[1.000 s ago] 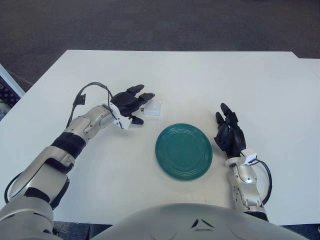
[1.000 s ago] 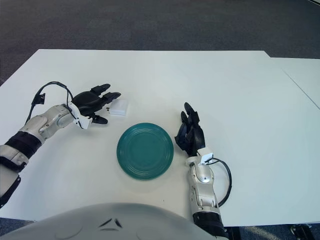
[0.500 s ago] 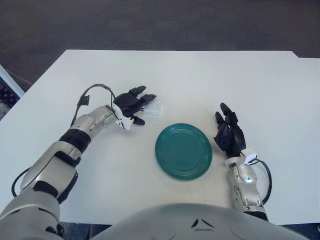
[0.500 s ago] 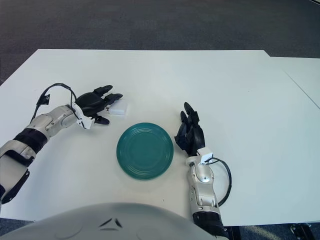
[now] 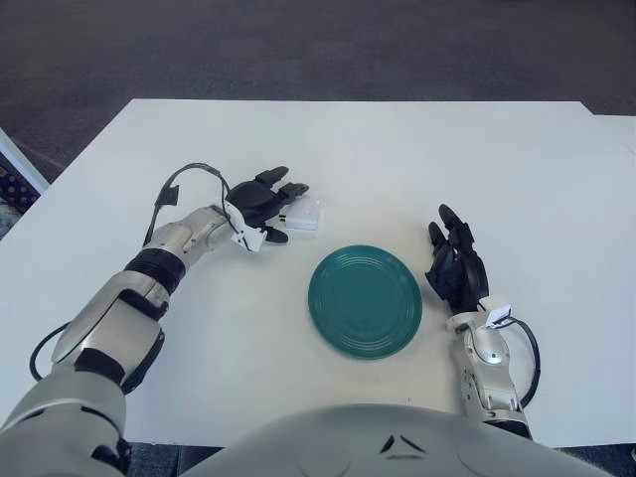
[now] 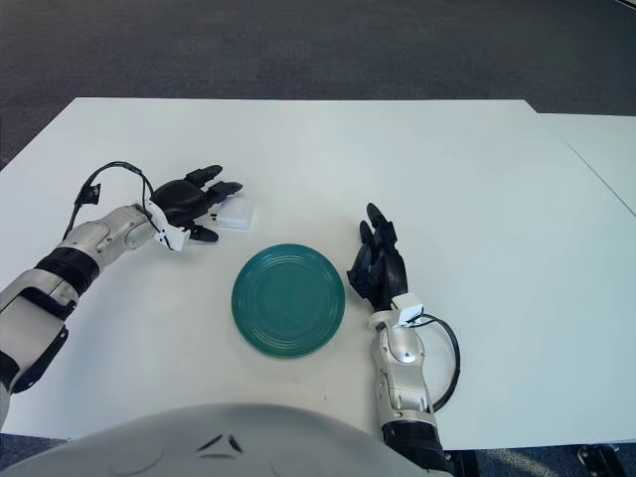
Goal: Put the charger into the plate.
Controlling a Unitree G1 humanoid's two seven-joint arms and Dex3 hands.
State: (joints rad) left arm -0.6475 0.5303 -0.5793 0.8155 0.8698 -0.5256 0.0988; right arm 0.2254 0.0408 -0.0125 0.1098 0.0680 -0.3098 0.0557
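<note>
A small white charger point(image 5: 306, 213) lies on the white table, up and left of a round teal plate point(image 5: 365, 300). My left hand point(image 5: 264, 203) lies just left of the charger, fingers spread, fingertips touching or almost touching its left side, not closed on it. My right hand point(image 5: 455, 264) rests on the table just right of the plate, fingers extended and holding nothing. The plate holds nothing.
The white table point(image 5: 497, 169) spreads wide around the plate. A black cable point(image 5: 184, 179) loops off my left wrist. Dark carpet point(image 5: 318, 45) lies beyond the far edge.
My left hand has shifted slightly down beside the charger, with the forearm drawing closer in. The charger, plate and right hand have not moved.
</note>
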